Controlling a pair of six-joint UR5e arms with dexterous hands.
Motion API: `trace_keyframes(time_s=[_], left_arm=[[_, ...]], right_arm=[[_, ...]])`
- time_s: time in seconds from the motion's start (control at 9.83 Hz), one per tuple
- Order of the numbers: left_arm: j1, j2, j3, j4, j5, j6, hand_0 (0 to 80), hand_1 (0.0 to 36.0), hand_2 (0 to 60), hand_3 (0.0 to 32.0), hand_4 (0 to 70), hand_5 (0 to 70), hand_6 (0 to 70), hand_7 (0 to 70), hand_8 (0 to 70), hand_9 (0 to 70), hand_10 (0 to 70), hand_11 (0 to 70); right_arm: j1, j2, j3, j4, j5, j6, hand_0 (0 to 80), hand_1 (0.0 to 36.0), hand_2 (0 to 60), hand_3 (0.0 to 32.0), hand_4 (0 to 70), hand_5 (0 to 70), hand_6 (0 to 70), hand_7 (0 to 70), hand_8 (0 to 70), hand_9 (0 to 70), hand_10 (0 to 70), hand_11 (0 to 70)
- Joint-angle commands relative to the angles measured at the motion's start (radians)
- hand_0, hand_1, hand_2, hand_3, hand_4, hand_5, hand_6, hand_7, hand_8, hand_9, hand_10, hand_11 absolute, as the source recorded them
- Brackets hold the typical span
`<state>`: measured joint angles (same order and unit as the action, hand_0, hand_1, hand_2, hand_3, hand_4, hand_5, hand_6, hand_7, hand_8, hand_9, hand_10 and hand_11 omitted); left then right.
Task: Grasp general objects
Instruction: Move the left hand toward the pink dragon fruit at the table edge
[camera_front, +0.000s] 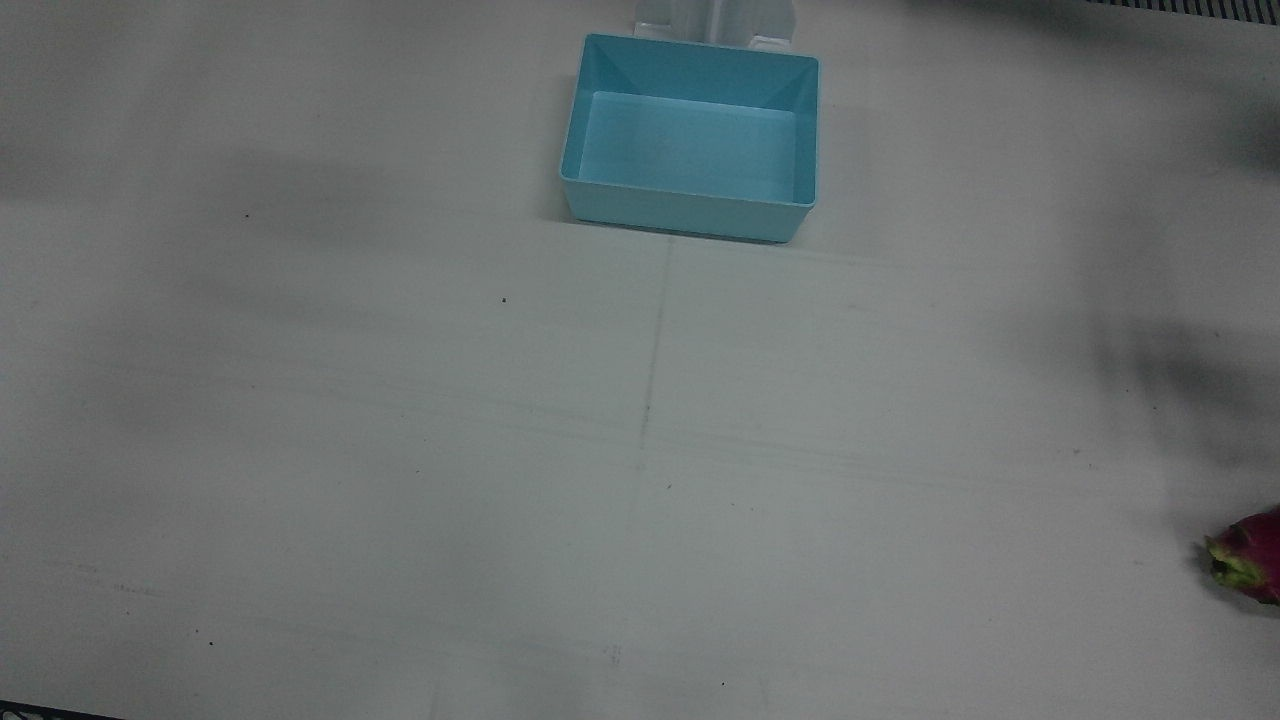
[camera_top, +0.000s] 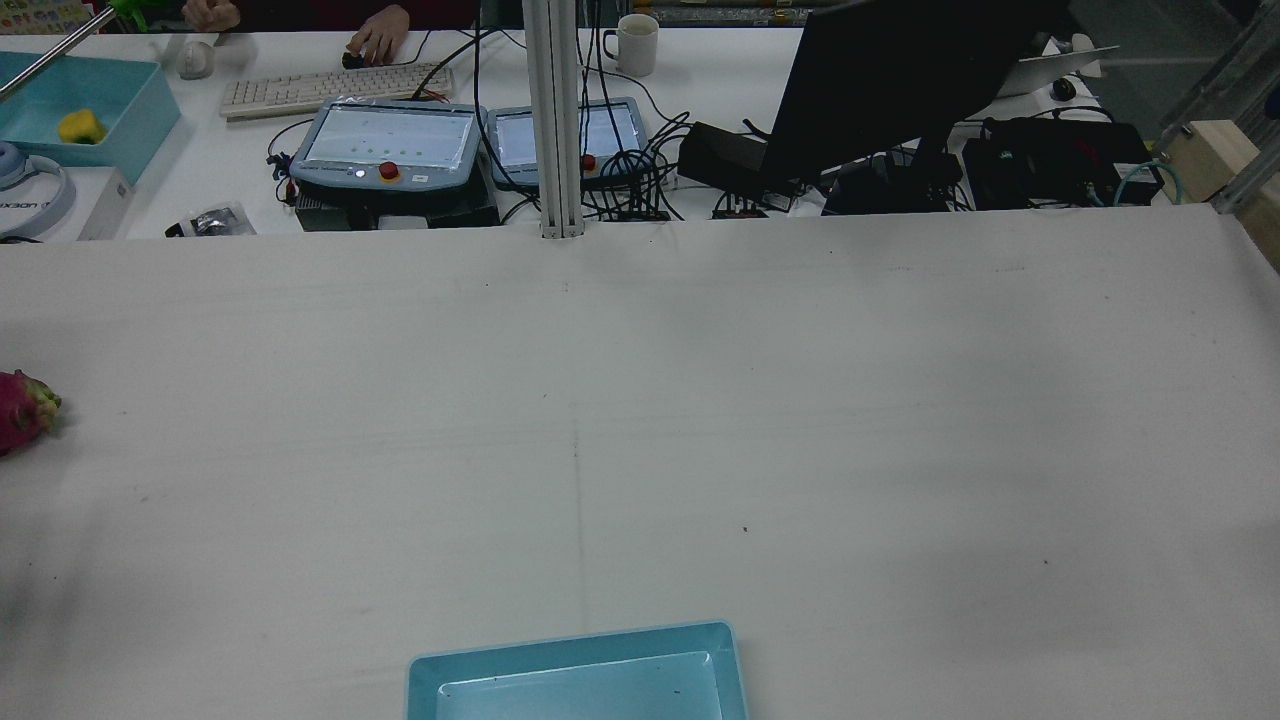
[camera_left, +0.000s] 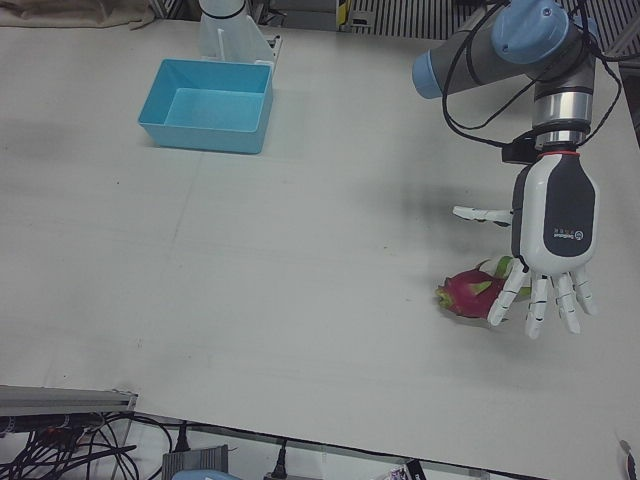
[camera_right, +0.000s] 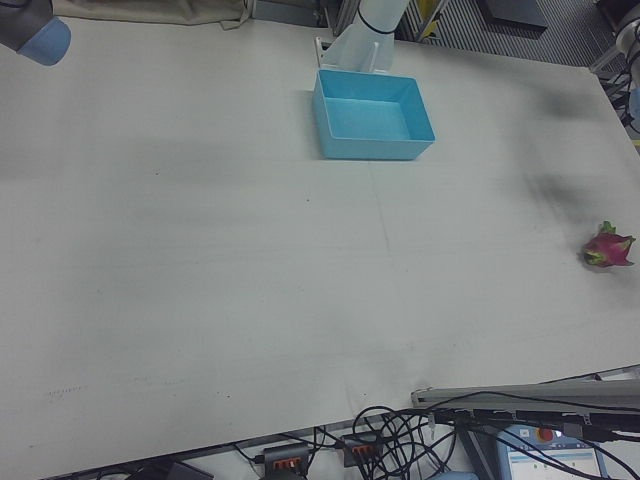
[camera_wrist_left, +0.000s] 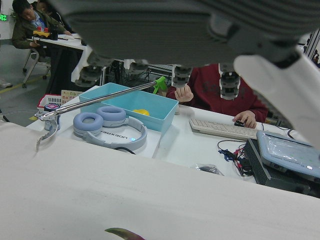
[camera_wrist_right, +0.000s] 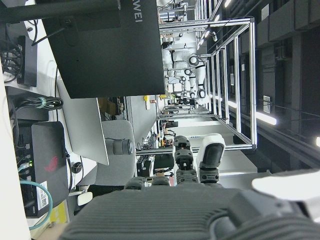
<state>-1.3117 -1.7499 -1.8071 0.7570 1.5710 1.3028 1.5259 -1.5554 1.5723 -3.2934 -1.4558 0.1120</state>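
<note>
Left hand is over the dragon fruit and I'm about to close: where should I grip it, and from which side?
Grip the dragon fruit around its rounded pink middle, coming from above. It lies on its side on the table, and the open left hand hangs well above.

A light-blue rectangular plastic bin (camera_left: 208, 105) sits on the white table (camera_left: 300, 250) at its robot-side edge, near the middle. A pink dragon fruit (camera_left: 468, 294) lies well apart from it, toward the operators' side, well below the left hand (camera_left: 552, 245) hanging above the table.
</note>
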Motion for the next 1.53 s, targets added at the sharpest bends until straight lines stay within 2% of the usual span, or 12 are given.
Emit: trace_keyframes(time_s=[0.0, 1.02, 1.22, 1.32, 1.42], left_arm=[[0.002, 0.003, 0.000, -0.001, -0.003, 0.000, 53.3, 21.7, 1.0, 31.8, 0.0, 6.3, 0.0, 10.8, 0.3, 0.7, 0.0, 0.0], [0.000, 0.004, 0.005, -0.011, -0.003, 0.000, 52.4, 20.5, 0.0, 31.4, 0.0, 6.0, 0.0, 10.1, 0.3, 0.6, 0.0, 0.0], [0.002, 0.030, 0.024, -0.051, -0.014, 0.000, 52.1, 20.5, 0.0, 31.4, 0.0, 5.7, 0.0, 10.5, 0.4, 0.7, 0.0, 0.0], [0.002, 0.035, 0.034, -0.067, -0.017, 0.000, 51.6, 19.9, 0.0, 26.8, 0.0, 4.1, 0.0, 10.9, 0.5, 0.7, 0.0, 0.0], [0.002, 0.035, 0.048, -0.085, -0.017, -0.002, 52.0, 20.1, 0.0, 28.0, 0.0, 4.1, 0.0, 10.8, 0.5, 0.7, 0.0, 0.0]], right_arm=[[0.000, 0.000, 0.000, 0.000, 0.000, -0.002, 0.0, 0.0, 0.0, 0.0, 0.0, 0.0, 0.0, 0.0, 0.0, 0.0, 0.0, 0.0], [0.000, 0.000, 0.000, 0.000, 0.000, 0.000, 0.0, 0.0, 0.0, 0.0, 0.0, 0.0, 0.0, 0.0, 0.0, 0.0, 0.0, 0.0], [0.000, -0.002, 0.000, 0.000, 0.000, 0.000, 0.0, 0.0, 0.0, 0.0, 0.0, 0.0, 0.0, 0.0, 0.0, 0.0, 0.0, 0.0], [0.000, 0.000, 0.000, 0.000, 0.000, 0.000, 0.0, 0.0, 0.0, 0.0, 0.0, 0.0, 0.0, 0.0, 0.0, 0.0, 0.0, 0.0], [0.000, 0.000, -0.002, 0.000, 0.000, 0.000, 0.0, 0.0, 0.0, 0.0, 0.0, 0.0, 0.0, 0.0, 0.0, 0.0, 0.0, 0.0]])
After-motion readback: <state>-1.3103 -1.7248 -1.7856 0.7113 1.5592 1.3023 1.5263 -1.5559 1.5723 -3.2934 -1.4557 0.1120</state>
